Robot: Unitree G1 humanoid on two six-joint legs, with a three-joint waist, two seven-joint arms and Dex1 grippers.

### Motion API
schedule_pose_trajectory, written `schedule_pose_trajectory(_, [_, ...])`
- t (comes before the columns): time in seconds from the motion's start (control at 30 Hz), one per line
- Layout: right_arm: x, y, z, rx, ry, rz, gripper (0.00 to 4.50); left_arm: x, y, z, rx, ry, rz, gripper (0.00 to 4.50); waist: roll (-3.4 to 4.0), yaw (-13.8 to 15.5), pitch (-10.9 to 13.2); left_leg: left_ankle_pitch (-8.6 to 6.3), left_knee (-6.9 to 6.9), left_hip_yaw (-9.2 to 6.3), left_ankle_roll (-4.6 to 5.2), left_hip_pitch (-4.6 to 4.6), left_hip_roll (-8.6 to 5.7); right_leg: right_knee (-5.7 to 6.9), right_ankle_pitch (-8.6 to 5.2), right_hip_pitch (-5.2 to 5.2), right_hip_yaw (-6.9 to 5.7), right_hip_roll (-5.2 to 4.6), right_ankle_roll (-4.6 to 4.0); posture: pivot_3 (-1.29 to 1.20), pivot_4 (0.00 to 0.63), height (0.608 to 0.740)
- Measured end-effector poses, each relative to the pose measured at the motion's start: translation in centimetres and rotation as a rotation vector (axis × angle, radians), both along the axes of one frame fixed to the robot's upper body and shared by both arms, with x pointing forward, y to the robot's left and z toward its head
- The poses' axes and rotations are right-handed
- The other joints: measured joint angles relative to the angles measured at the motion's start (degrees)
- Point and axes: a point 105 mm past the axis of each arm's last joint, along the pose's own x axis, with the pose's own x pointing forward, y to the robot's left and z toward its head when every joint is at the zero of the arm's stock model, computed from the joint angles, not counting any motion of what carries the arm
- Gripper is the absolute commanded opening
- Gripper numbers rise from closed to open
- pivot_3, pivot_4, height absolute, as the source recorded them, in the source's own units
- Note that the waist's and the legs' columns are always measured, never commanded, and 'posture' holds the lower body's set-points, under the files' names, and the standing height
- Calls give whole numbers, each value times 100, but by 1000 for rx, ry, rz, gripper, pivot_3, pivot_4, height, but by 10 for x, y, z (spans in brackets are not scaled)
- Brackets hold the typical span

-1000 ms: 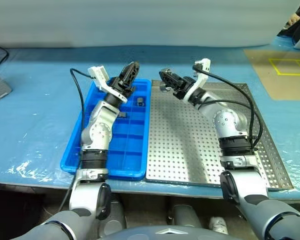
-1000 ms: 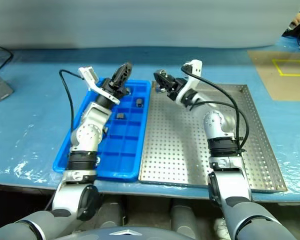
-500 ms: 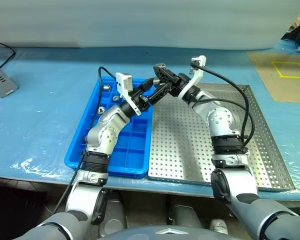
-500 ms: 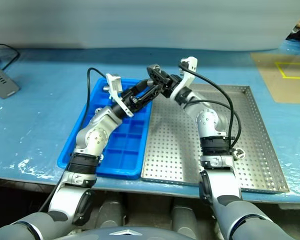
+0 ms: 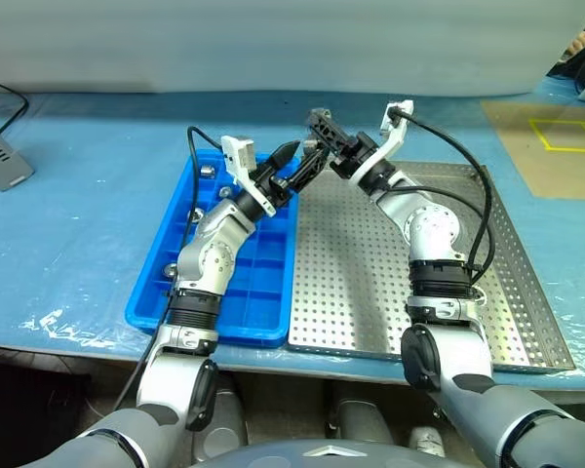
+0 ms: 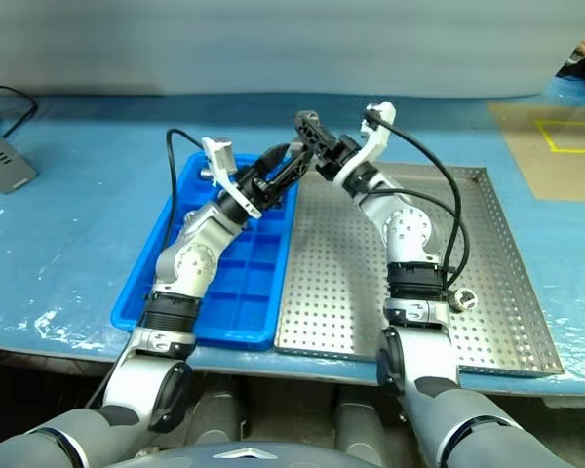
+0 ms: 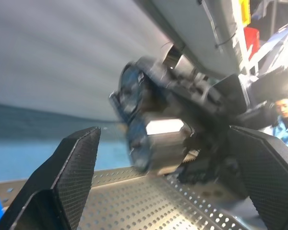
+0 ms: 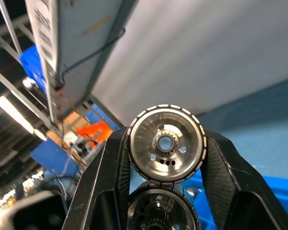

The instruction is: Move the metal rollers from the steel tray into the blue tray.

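Note:
My right gripper is raised over the seam between the two trays and is shut on a shiny metal roller; a second roller sits just below it between the same fingers. My left gripper is open, with its fingers spread on either side of that held roller without touching it. The blue tray lies on the left and has a few rollers in its far compartments. On the right is the steel tray, with one roller near its right side.
Both trays rest side by side on a table covered in blue sheeting. A grey device with a cable sits at the far left. At the far right is a brown board with yellow tape.
My left gripper has opened and swung right from over the blue tray up to the right gripper's tip. The right gripper has risen from the steel tray's far corner with its roller.

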Motion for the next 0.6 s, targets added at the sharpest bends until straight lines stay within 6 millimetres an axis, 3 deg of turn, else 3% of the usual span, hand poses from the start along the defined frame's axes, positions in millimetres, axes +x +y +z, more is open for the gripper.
schedule_pose_trajectory(0.6, [-1, 1, 5, 32, 9, 19, 1677, 0, -6, 2, -24, 6, -13, 4476, 0, 9, 0, 1, 0, 0, -1, 0, 0, 0, 0, 1, -1, -1, 0, -65, 150, 740])
